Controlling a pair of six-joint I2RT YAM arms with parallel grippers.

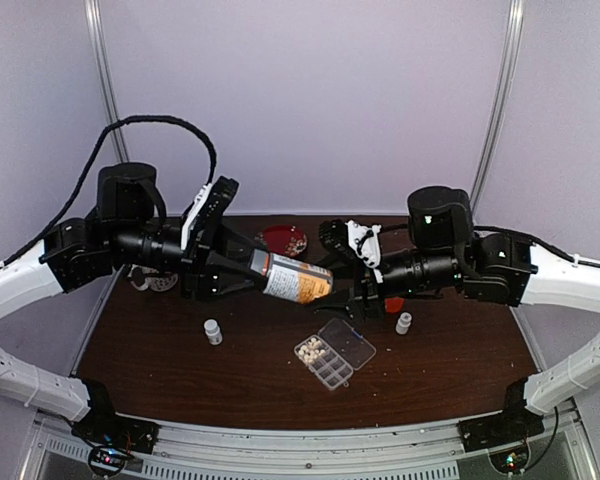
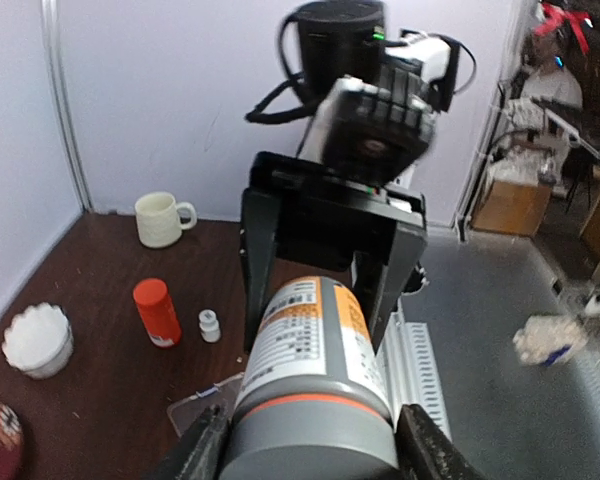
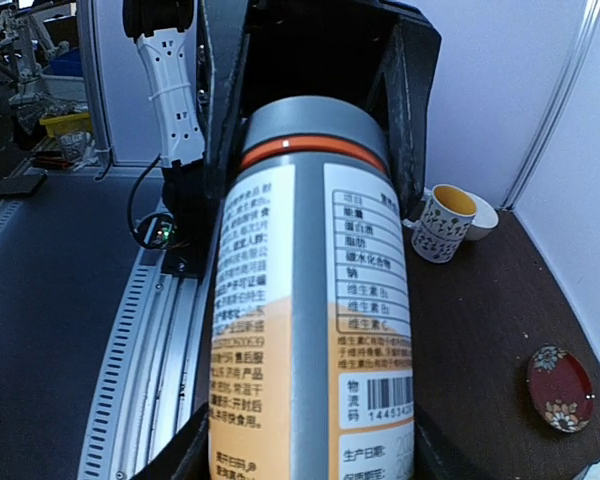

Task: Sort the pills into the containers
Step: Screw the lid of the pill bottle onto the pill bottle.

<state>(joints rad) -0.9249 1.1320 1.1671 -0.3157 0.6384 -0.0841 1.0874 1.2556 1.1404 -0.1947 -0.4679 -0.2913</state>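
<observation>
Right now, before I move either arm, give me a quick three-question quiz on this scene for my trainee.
1. True or false: the pill box lies with its lid shut.
2. Which part of the big bottle does the left gripper clamp? A) the grey cap end B) the labelled base C) neither
3. How many small white bottles show on the table in the top view?

Key:
1. False, the lid is open.
2. A. The right gripper holds the labelled end.
3. Two.
</observation>
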